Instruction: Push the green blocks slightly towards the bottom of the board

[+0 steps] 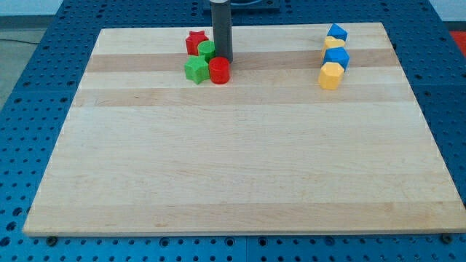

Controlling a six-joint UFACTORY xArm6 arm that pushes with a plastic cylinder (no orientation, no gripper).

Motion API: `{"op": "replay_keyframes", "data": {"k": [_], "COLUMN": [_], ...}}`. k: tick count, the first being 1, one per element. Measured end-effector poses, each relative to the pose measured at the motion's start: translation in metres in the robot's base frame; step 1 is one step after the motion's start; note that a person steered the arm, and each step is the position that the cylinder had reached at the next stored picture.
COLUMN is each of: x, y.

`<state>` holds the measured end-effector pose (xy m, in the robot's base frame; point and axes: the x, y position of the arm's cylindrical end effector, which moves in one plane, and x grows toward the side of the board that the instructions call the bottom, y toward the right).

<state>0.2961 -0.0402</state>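
Two green blocks sit near the view's top left of centre. A green star-like block (195, 69) lies lowest and leftmost in the cluster. A second green block (207, 50) sits just above it, partly hidden by the green star. My tip (222, 58) stands right beside this upper green block, on its right, just above a red cylinder (219, 70). A red star (195, 42) lies at the cluster's top left, touching the upper green block.
At the view's top right a column of blocks runs downward: a blue block (336, 33), a yellow block (334, 44), a blue block (337, 57) and a yellow hexagonal block (330, 75). The wooden board (240, 167) rests on a blue perforated table.
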Motion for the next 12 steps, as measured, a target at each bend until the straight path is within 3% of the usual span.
{"op": "replay_keyframes", "data": {"k": [2,3,4,6,7,8,9,10,11,12], "x": [-0.054,-0.035,0.008,-0.06,-0.038,0.021,0.019,-0.058,-0.039,0.028], "y": [0.003,-0.069,-0.096,-0.078,-0.041,-0.048,-0.051,-0.05,-0.008,-0.056]}}
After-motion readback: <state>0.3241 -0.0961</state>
